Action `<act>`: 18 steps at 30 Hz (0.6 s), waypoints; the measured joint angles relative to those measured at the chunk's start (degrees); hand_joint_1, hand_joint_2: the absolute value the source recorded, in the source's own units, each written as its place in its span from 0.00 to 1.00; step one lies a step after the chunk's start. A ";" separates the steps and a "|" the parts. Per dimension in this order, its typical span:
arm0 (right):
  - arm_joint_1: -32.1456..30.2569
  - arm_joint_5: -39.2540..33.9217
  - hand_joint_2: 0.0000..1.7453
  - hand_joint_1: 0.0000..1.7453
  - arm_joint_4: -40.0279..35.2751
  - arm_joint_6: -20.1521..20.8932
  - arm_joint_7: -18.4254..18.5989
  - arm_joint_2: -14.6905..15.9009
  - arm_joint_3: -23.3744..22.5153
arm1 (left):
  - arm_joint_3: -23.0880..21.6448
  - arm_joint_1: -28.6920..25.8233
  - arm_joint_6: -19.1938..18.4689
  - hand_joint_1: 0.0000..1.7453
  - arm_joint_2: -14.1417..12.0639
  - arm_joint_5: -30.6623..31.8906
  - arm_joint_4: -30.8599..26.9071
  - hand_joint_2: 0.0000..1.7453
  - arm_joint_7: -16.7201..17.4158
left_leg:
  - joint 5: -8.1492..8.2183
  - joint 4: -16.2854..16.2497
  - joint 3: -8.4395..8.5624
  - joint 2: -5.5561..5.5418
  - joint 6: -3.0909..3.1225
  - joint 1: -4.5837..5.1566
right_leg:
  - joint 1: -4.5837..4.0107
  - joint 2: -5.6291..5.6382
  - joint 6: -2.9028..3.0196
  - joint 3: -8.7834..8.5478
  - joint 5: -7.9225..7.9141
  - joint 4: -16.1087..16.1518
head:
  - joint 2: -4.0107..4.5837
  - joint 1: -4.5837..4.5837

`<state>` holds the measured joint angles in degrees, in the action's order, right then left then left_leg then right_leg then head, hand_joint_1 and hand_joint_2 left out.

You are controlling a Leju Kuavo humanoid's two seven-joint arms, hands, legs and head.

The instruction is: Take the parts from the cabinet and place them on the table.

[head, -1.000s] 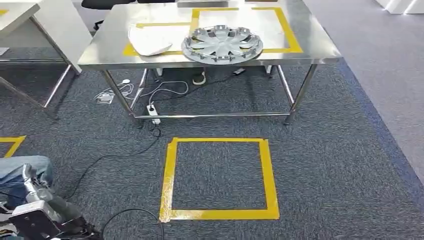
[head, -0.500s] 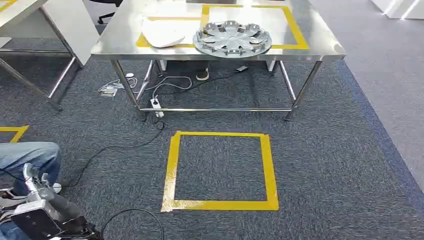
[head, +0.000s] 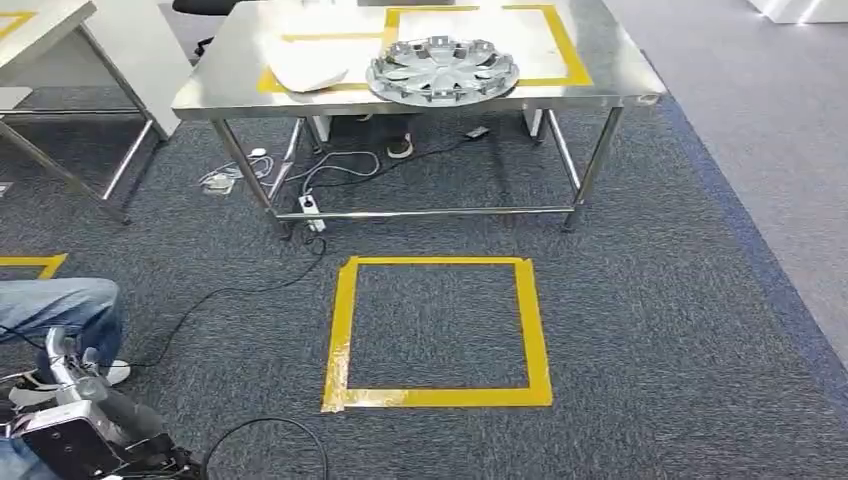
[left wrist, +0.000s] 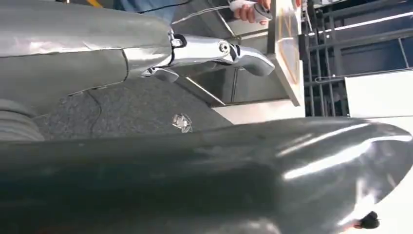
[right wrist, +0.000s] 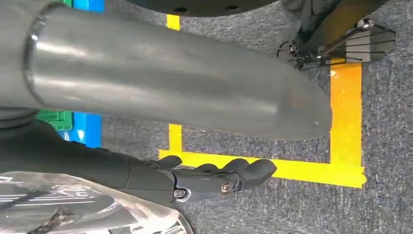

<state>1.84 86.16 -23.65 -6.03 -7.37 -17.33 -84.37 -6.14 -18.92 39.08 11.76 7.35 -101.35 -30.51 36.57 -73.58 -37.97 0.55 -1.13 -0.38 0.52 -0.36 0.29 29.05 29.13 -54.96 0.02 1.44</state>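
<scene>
A silver hubcap (head: 443,68) lies on the steel table (head: 620,88) at the far end of the head view, partly over a yellow tape rectangle. A white curved part (head: 308,68) lies beside it, towards the left. My left hand (head: 72,385) hangs low at the bottom left corner, far from the table. In the left wrist view its fingers (left wrist: 219,50) stretch out with nothing in them. My right hand (right wrist: 214,178) hangs over the carpet, its dark fingers loosely extended and holding nothing.
A yellow tape square (head: 437,335) marks the carpet in front of the table. Cables and a power strip (head: 308,210) lie under the table. A person's leg in jeans (head: 55,308) is close by my left hand. Another table (head: 60,30) stands at the far left.
The whole picture has shifted, so the camera moved: the table sits higher and a little further left than half a second ago. The hubcap and white part stay put on the table.
</scene>
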 joint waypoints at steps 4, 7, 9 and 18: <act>0.14 -0.61 0.00 0.00 0.33 0.87 0.13 0.00 -0.04 | 0.39 -0.73 0.00 0.00 0.02 1.66 0.09 0.00 0.65 | -6.13 9.22 6.84 -0.43 0.95 0.06 | -0.44 1.10 -0.19 0.14 -0.85 -0.33 | 0.00 0.02; 0.30 -0.65 0.00 0.00 0.76 0.98 0.17 -0.02 -0.07 | 0.74 -1.08 0.00 0.00 0.13 1.94 0.11 0.00 0.76 | -7.91 16.21 10.43 -2.75 1.92 0.22 | -0.45 1.98 -0.86 0.94 -1.32 -0.75 | 0.00 -0.06; 0.35 -0.68 0.00 0.00 0.81 0.98 0.17 0.00 -0.07 | 1.16 -1.14 0.00 0.00 0.20 1.94 0.11 0.00 0.81 | -7.54 16.72 10.24 -2.18 2.28 0.49 | -0.28 2.39 -1.51 1.40 -1.73 -0.74 | 0.00 -0.02; 0.14 -0.68 0.00 0.00 0.94 0.96 0.33 0.13 -0.35 | 1.57 -1.38 0.00 0.00 0.52 1.94 0.13 0.00 0.81 | -8.60 17.95 9.00 1.48 3.29 -0.01 | -0.15 0.63 -3.37 7.64 4.10 -15.08 | 0.00 -0.63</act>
<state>1.98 85.48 -22.71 -5.07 -7.04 -17.20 -84.72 -4.57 -20.30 39.08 12.28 9.29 -101.22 -29.70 27.96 -55.62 -28.97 2.03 2.16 -0.38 0.37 0.27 -3.09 36.69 33.22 -70.03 0.02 0.81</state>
